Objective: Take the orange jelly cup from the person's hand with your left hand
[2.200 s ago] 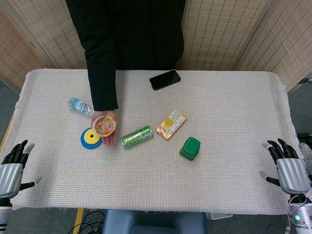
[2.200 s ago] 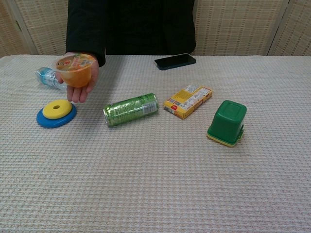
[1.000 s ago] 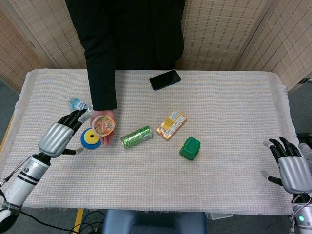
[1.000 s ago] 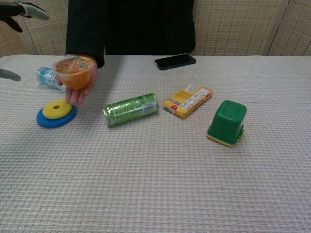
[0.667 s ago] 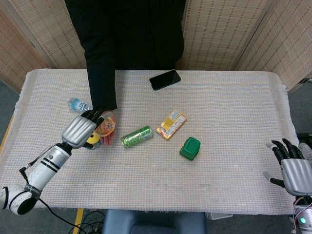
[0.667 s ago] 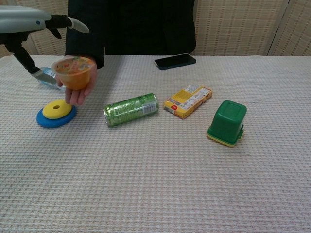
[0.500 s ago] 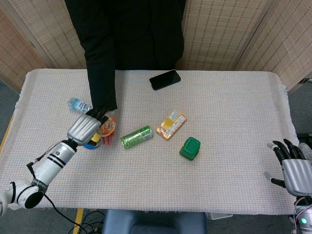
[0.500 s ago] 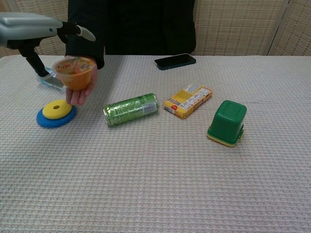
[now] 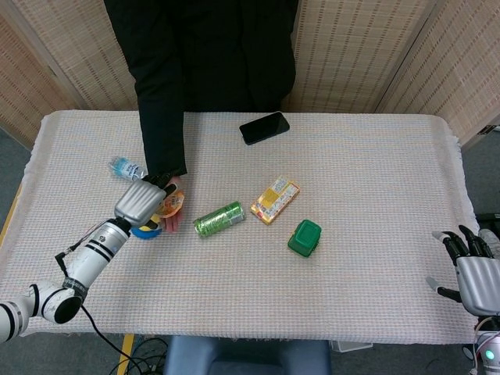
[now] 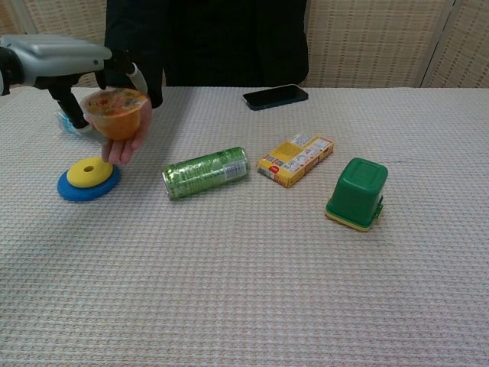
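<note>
The orange jelly cup [image 10: 116, 113] sits in the person's upturned palm [image 10: 124, 147] above the table's left side. My left hand [image 10: 76, 65] is over it from the left, its thumb beside the cup's left wall and its fingers [image 10: 133, 74] curved past the far rim; no firm grip shows. In the head view my left hand [image 9: 141, 201] covers part of the cup [image 9: 173, 205]. My right hand [image 9: 476, 277] hangs off the table's right front corner, fingers apart and holding nothing.
A blue and yellow ring [image 10: 89, 178] lies just under the person's hand, a small water bottle [image 9: 125, 167] behind it. A green can [image 10: 206, 172], a yellow box [image 10: 296, 160], a green container [image 10: 355, 193] and a black phone [image 10: 275, 96] lie to the right.
My left hand swung in from the table's left front edge to the cup and came down, so its thumb and fingers now straddle it. The right hand shifted slightly outward.
</note>
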